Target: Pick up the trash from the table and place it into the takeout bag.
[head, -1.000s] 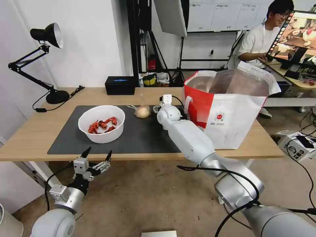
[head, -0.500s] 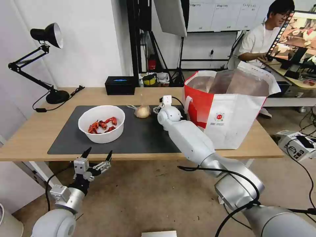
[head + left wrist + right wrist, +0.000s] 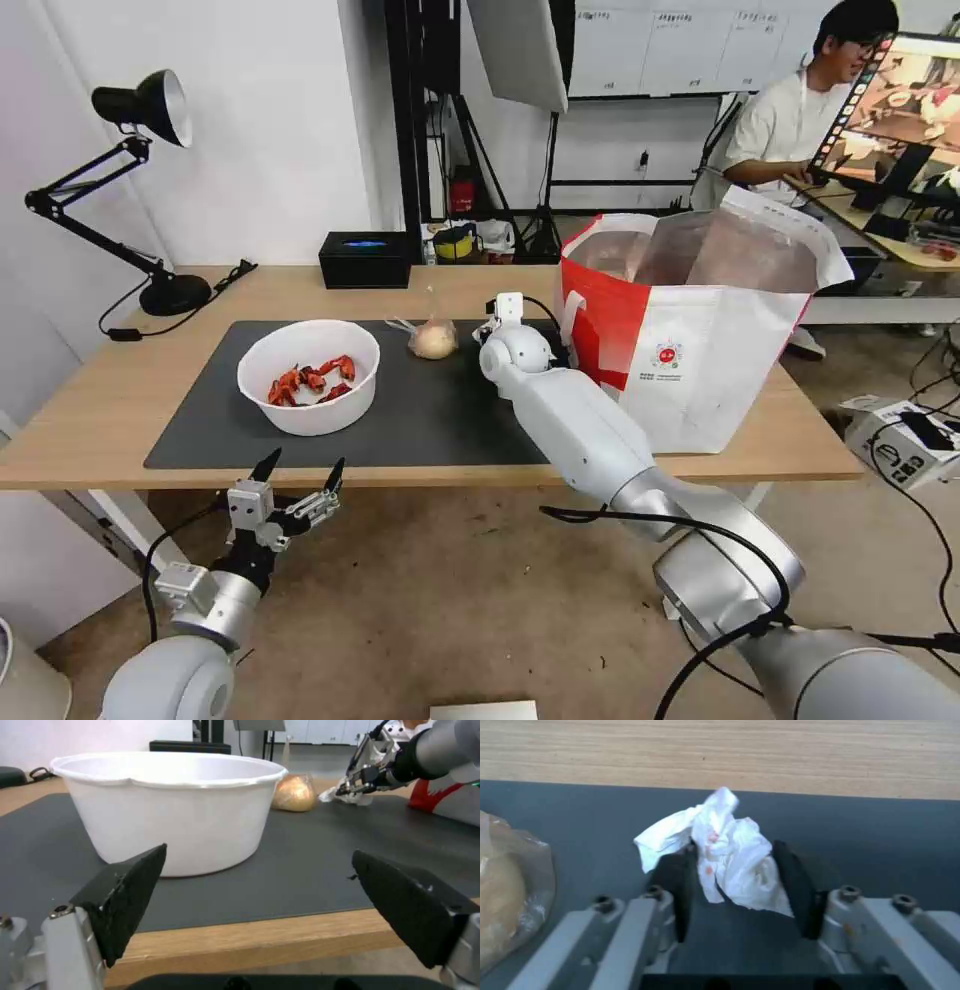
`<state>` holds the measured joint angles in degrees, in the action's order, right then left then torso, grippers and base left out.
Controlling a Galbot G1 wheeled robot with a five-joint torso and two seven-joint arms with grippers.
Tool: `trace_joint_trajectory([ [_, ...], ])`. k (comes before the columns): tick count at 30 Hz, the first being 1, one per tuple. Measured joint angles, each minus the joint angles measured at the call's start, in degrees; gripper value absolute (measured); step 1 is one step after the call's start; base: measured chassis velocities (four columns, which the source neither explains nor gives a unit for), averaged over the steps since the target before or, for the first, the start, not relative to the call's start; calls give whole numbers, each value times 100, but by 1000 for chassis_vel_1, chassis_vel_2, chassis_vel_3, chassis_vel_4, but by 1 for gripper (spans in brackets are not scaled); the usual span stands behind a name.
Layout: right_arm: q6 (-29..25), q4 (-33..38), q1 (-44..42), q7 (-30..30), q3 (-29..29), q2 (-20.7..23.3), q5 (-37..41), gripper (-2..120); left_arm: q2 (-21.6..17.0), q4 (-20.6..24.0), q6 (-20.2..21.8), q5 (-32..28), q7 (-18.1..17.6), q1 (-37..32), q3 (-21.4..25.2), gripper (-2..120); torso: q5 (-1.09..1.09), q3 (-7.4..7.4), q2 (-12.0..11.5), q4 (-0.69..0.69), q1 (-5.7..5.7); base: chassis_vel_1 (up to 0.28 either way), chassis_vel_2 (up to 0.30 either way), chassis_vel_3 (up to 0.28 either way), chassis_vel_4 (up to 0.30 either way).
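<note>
Left gripper point(image 3: 298, 472) is seen parked below the near edge of the table point(image 3: 90, 420), fingers spread wide, nothing held. On the dark mat point(image 3: 430, 415), the white bowl point(image 3: 308, 375) with red shells sits nearest. Behind it, the small clear bag point(image 3: 433, 338) lies beside the right gripper point(image 3: 732, 868), whose fingers are pressed against both sides of the crumpled tissue point(image 3: 725, 840) on the mat. Takeout bag point(image 3: 700, 340) stands open at the right, just beside that arm.

You have 1 white bowl point(image 3: 308, 388), 1 small clear bag point(image 3: 433, 339), 1 crumpled tissue point(image 3: 720, 847), 1 takeout bag point(image 3: 700, 340) and 1 black tissue box point(image 3: 365, 259).
</note>
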<state>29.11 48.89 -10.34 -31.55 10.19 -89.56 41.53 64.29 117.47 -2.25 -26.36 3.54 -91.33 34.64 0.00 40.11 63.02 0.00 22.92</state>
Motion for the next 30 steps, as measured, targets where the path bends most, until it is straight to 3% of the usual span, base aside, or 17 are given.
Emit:
trace_joint_trajectory([
  [12, 4, 3, -8, -6, -4, -32, 22, 1, 21, -1, -20, 5, -4, -12, -3, 100, 0, 0, 0, 0, 0, 0, 0, 0, 0],
  [30, 1, 288, -73, -128, 60, 78, 168, 0, 21, 69, -29, 6, -8, -55, 73, 100, 0, 0, 0, 0, 0, 0, 0, 0, 0],
])
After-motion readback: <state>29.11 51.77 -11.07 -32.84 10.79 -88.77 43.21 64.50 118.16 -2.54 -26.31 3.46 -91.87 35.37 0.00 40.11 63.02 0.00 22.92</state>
